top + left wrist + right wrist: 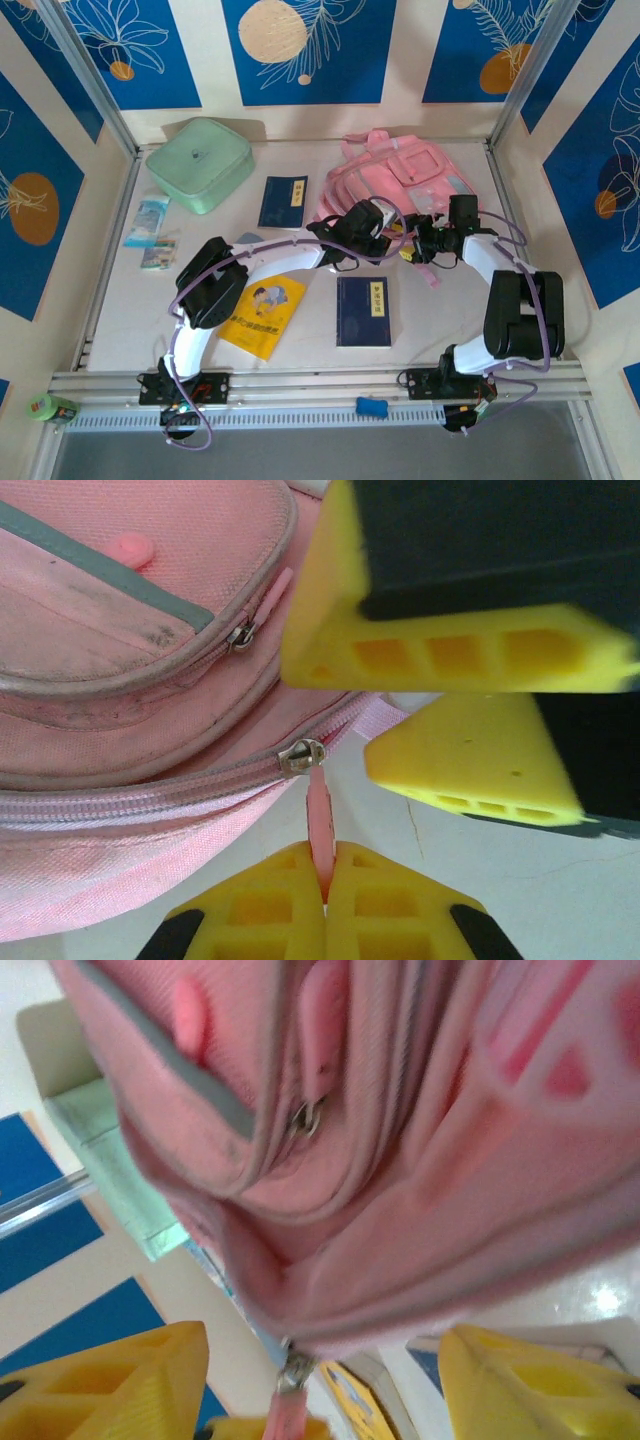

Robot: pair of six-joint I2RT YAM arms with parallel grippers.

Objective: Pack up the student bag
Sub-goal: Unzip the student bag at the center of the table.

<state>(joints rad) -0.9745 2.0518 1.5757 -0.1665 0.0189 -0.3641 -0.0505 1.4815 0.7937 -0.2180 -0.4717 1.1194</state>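
The pink student bag [400,178] lies at the back right of the table, its pockets facing up. In the left wrist view my left gripper [322,868] is shut on the pink pull tab [320,815] of the bag's main zip, just below the metal slider [302,755]. From above, the left gripper [392,245] sits at the bag's near edge. My right gripper [422,243] is right beside it, and its yellow fingers [455,635] stand apart. In the right wrist view the right gripper [320,1360] is open around the bag's [400,1160] lower edge, with the slider [292,1370] between its fingers.
A mint green zip case [200,163] stands at the back left. One dark blue book [283,202] lies beside the bag and another [363,310] in front of it. A yellow booklet [262,312] sits under the left arm. Small packets [150,222] lie at the left edge.
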